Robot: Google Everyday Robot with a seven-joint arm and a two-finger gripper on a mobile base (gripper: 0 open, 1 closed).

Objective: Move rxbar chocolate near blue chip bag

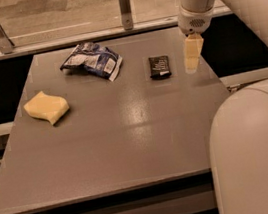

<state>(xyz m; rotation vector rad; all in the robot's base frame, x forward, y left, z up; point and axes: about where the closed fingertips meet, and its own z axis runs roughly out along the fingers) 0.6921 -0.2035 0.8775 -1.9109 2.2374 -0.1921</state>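
The rxbar chocolate (159, 67), a small dark bar with white print, lies flat on the grey table (118, 137) toward the back right. The blue chip bag (91, 60), crumpled dark blue foil with a white label, lies to its left near the back edge. My gripper (192, 59) hangs from the white arm just right of the bar, a little above the table, apart from the bar. It holds nothing that I can see.
A yellow wavy sponge (46, 107) lies at the table's left side. A rail with metal posts (124, 1) runs behind the table. My white robot body (258, 155) fills the lower right corner.
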